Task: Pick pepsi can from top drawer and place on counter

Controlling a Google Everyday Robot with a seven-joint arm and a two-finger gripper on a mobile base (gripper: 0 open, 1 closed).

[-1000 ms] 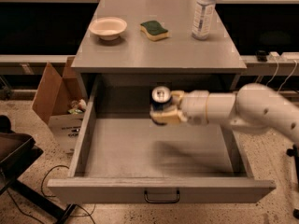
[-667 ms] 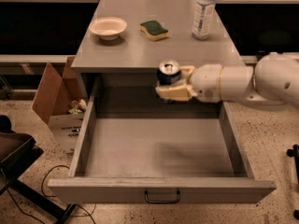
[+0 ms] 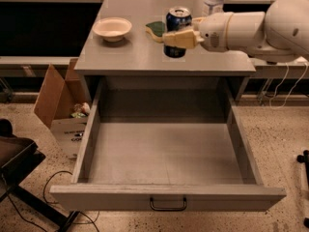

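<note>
The pepsi can (image 3: 178, 24), dark blue with a silver top, is upright in my gripper (image 3: 179, 36), which is shut on it from the right. The can is held over the middle of the grey counter (image 3: 130, 57); I cannot tell whether its base touches the surface. My white arm (image 3: 251, 25) reaches in from the right. The top drawer (image 3: 166, 153) is pulled fully open below, with nothing in it and its dark handle (image 3: 167, 206) at the front.
A cream bowl (image 3: 112, 29) sits at the counter's left. A green sponge (image 3: 156, 29) lies just behind the can. A clear plastic bottle (image 3: 212, 1) stands at the back right. A cardboard box (image 3: 60, 105) is on the floor at the left, beside a dark chair (image 3: 14, 163).
My gripper has lifted the pepsi can out of the drawer and up over the counter.
</note>
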